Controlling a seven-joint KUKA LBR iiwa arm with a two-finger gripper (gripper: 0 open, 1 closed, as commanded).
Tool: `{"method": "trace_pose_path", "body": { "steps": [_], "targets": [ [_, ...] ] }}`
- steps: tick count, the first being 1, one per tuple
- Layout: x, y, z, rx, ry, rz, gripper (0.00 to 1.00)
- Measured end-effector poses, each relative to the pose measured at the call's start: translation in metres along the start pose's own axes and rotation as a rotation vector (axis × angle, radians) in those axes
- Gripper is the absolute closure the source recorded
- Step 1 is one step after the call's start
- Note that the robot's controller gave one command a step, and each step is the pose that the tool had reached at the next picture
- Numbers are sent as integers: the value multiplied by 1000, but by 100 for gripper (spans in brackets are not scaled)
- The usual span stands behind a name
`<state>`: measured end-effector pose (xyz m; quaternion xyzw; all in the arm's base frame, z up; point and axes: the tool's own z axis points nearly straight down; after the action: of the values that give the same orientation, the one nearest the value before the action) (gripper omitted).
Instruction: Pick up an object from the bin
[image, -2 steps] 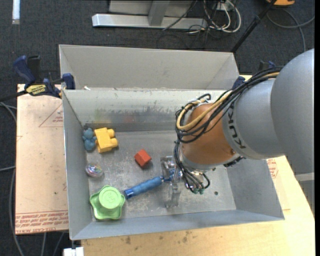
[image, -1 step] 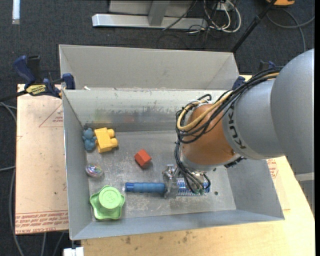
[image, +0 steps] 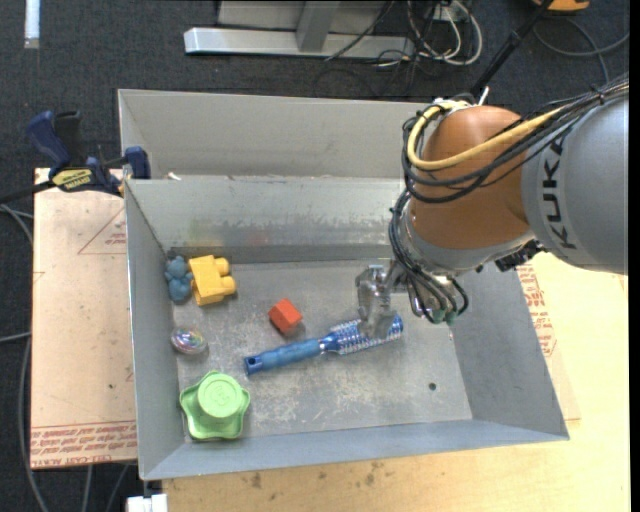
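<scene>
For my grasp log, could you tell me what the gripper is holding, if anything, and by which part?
It cannot be told: the gripper sits at the bristle end of the blue brush.

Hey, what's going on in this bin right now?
A robot arm reaches in from the right, and its gripper is down low in the grey bin, right at the bristle end of a blue brush. The brush lies flat on the bin floor near the middle and is not lifted. A red block, a yellow block and a green lid lie further left, apart from the gripper.
</scene>
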<state>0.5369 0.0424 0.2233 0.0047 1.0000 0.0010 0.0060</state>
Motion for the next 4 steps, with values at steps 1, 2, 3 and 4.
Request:
{"method": "trace_pose_path", "body": {
  "steps": [1, 2, 3, 4],
  "targets": [
    [20, -8, 86, 3, 19, 120, 100],
    [0, -54, -2, 2, 4, -164, 100],
    [1, -53, -1, 0, 8, -165, 0],
    [-17, -37, 154, -1, 2, -310, 0]
  ]
}}
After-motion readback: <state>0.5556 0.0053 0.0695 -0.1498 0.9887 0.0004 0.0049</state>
